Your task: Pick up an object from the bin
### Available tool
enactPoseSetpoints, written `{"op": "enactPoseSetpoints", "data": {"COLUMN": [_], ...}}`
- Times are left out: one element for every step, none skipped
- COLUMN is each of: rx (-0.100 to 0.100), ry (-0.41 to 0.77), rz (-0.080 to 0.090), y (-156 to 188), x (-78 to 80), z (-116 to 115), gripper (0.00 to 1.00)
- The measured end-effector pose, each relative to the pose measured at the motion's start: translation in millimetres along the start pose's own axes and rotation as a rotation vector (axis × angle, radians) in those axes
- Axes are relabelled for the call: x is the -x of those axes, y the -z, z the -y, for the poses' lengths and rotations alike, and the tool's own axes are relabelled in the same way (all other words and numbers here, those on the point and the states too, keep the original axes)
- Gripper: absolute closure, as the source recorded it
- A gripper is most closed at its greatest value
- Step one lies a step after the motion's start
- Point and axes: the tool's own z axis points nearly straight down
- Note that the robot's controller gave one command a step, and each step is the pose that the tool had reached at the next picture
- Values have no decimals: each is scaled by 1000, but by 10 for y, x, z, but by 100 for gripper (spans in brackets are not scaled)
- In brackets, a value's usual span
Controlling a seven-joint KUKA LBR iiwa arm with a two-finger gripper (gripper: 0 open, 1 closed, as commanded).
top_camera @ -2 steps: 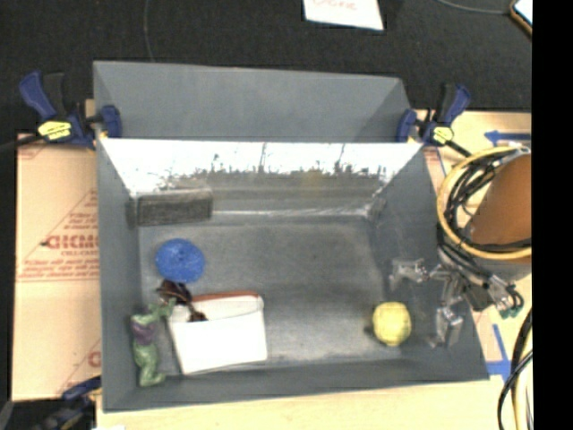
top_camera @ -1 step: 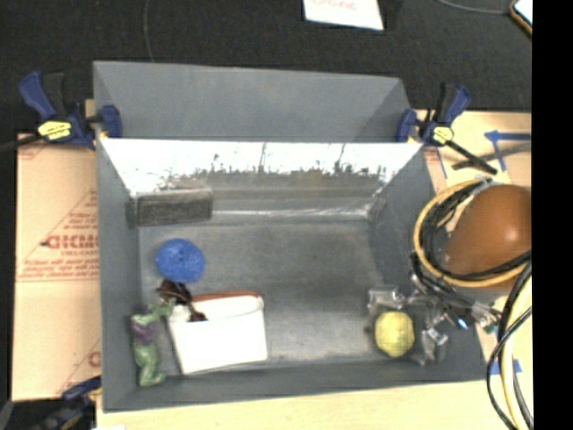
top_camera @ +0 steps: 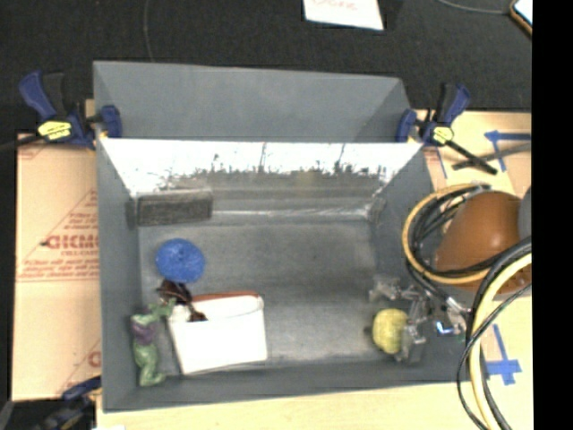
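The pincer [top_camera: 414, 322] is low in the near right corner of the bin [top_camera: 295, 267]. The yellow lump [top_camera: 388, 331] lies directly beside it, on the side toward the view's left — so close that I cannot tell if they touch or if a small gap is between them. Whether the pincer is spread or pressed together I cannot tell either, and nothing is clearly seen pinched in it.

The lump is roundish, a little taller than wide, so it has no real long axis. In my judgement the angle of approach matters little; only a short shift toward the lump is needed before closing. Its surface is pale yellow and somewhat uneven, perhaps soft like foam.

Everything else is well apart from the pincer, far to that same side: a white box [top_camera: 219, 337], a blue ball [top_camera: 181, 260] beyond it, a green figure [top_camera: 146, 348] at the farthest end — and a dark grey block [top_camera: 173, 209] toward the back wall
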Motion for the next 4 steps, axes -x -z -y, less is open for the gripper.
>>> {"op": "enactPoseSetpoints", "data": {"rx": [12, 12, 17, 17], "ry": [572, 572, 572, 569], "rz": [-10, -10, -18, -17], "y": [-1, -1, 171, 601], "x": [-23, -23, -43, -28], "z": [-110, -111, -113, -110], "gripper": [100, 100, 100, 100]}}
